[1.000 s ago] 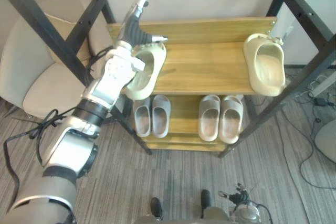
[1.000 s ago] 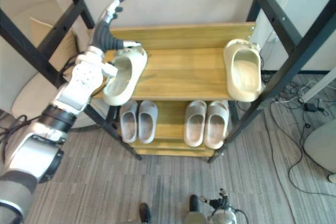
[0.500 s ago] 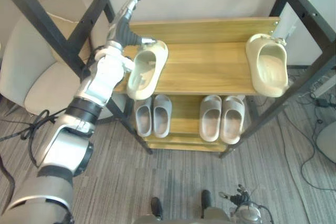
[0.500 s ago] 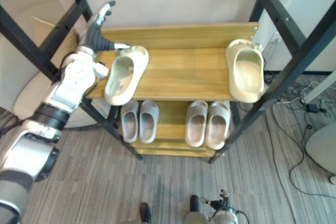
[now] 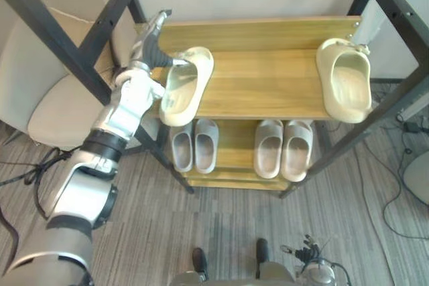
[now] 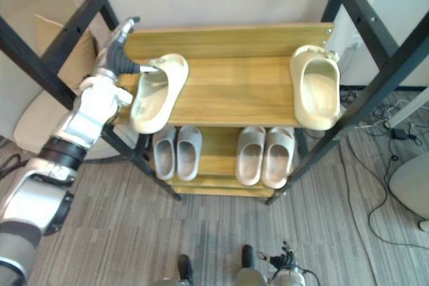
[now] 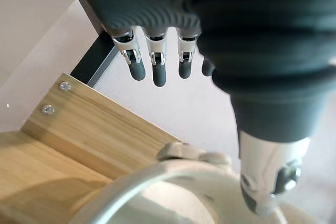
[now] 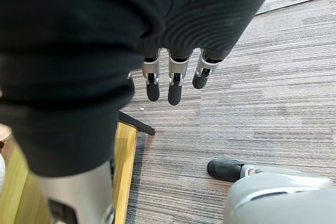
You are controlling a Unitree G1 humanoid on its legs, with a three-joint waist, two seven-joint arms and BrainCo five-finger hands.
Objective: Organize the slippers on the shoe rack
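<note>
The middle of the top shelf (image 5: 261,88) is left bare between a left slipper (image 5: 182,88) and a right slipper (image 5: 347,85), slanted black posts (image 5: 47,23) are set at both ends, and the lower shelf (image 5: 236,140) is crowded by two pairs (image 5: 193,147).

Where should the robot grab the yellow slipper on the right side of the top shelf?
Probably take the right slipper by its heel rim, coming from the front. That end pokes slightly past the front edge of the top shelf, so the rim there is free to pinch, thumb inside.
</note>
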